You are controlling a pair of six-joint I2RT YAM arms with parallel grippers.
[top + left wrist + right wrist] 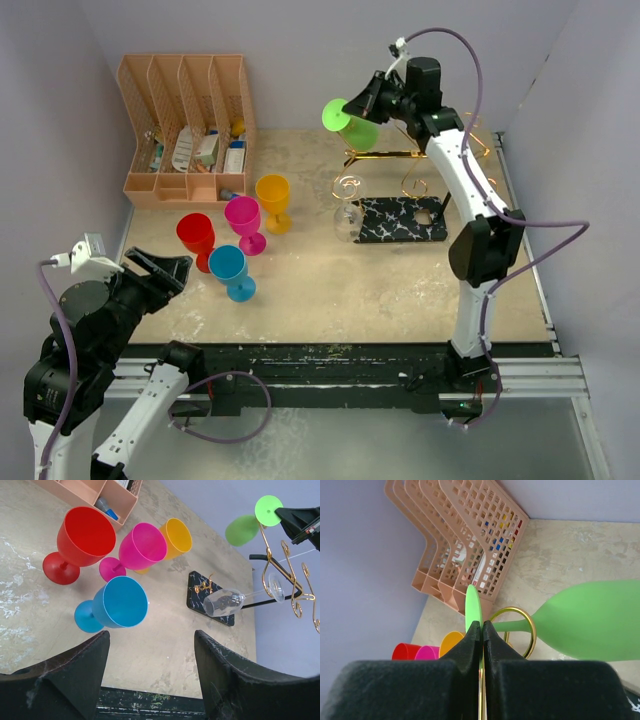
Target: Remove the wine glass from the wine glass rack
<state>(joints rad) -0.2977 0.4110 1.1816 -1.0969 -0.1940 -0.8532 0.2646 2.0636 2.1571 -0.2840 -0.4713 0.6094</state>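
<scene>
We find the right gripper [365, 103] clamped on the flat foot of the lime-green plastic wine glass [358, 130] at the table's 12 o'clock. Its stem passes through a loop of the gold wire wine glass rack [385, 155]. The left gripper [160, 272], at 8 o'clock, has its jaws apart.

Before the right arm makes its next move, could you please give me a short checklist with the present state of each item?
1. Right end effector shut on the foot of the green wine glass: ok.
2. Green wine glass free of the wine glass rack: not ok; a gold loop appears to sit around its stem.
3. Clear glass hanging on the rack, apart from the green one: ok.
4. Left end effector open and well away from the rack: ok.
5. Grip firm enough on the thin foot: cannot tell.
</scene>
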